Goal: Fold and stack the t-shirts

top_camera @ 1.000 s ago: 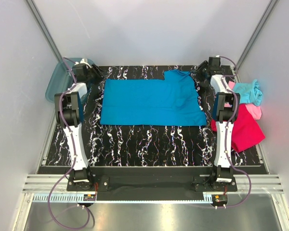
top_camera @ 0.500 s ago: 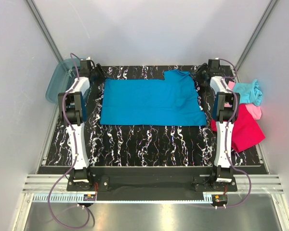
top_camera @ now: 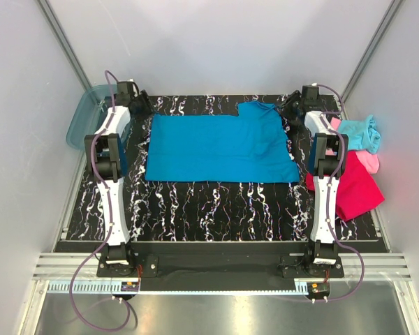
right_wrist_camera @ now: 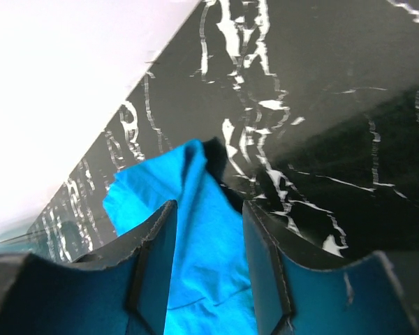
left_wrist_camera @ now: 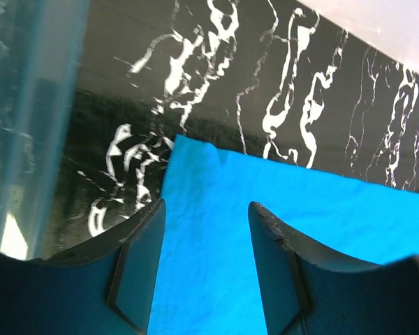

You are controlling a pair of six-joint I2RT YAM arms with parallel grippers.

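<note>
**Blue t-shirt flat on table; left gripper and right gripper at its far corners, fingers apart, empty**

Found blue t-shirt spread flat on the black, white-veined tabletop, covering the centre and far half. Roughly rectangular outline, with a stepped notch at the far right corner. Saw a few soft wrinkles toward the right side, otherwise smooth.

Located left gripper at the far left corner of the blue t-shirt, pointing down at the cloth. Read its fingers as spread, with blue cloth showing in the gap and nothing pinched. Cannot tell from the wrist view whether the fingertips touch the fabric. Noted translucent teal bin just left of that arm, at the table's far left edge.

Located right gripper at the far right corner, over a slightly rumpled flap of blue cloth beside bare tabletop. Read its fingers as parted likewise, holding nothing. Contact with the cloth again not discernible.

Counted three more tees piled at the right edge of the table, beyond the right arm:
- light aqua t-shirt, bunched, farthest back
- light pink t-shirt, peeking out just nearer, partly under the aqua one
- magenta-red t-shirt, nearest and largest, lying partly on the table's right edge

Logged all three as crumpled and unfolded, kept separate from the blue t-shirt by the right arm.
</note>
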